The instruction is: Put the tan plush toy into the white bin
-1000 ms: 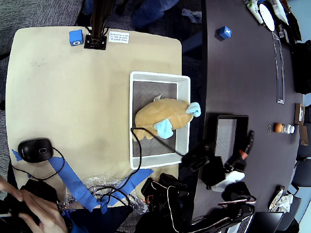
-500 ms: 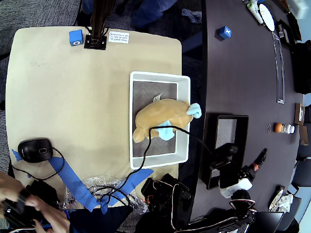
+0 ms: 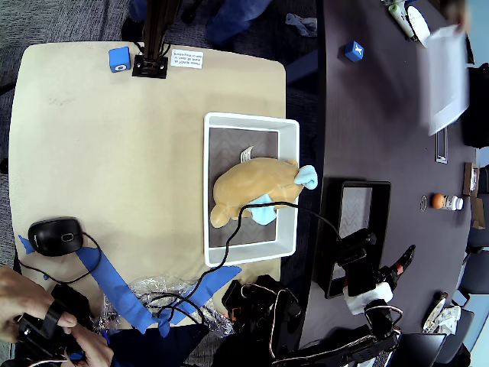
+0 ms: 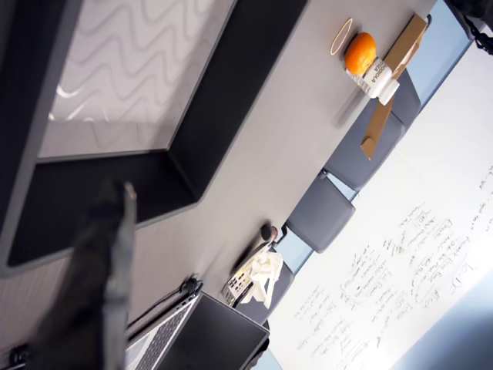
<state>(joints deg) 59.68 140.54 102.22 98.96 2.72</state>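
Observation:
The tan plush toy (image 3: 252, 187) with light blue fins lies inside the white bin (image 3: 249, 118), across its grey patterned floor. A black cable runs over the toy's lower side and over the bin's right wall. My gripper (image 3: 401, 260) is well to the right of the bin, at the lower right beside the black bin (image 3: 359, 187), with nothing in it. In the wrist view a single blurred dark finger (image 4: 100, 262) hangs over the black bin's rim (image 4: 192, 154). Whether the jaws are apart does not show.
A black mouse (image 3: 53, 235), blue tape (image 3: 114, 290) and a person's hands (image 3: 23, 306) are at the tan table's lower left. A blue cube (image 3: 119, 58) sits at its top. An orange fruit and a white bottle are on the dark table; a blurred sheet (image 3: 443, 76) is at the upper right.
The arm swung away from the white bin's right wall to the lower right beside the black bin. The toy settled slightly in the bin. A blurred sheet came in at the upper right.

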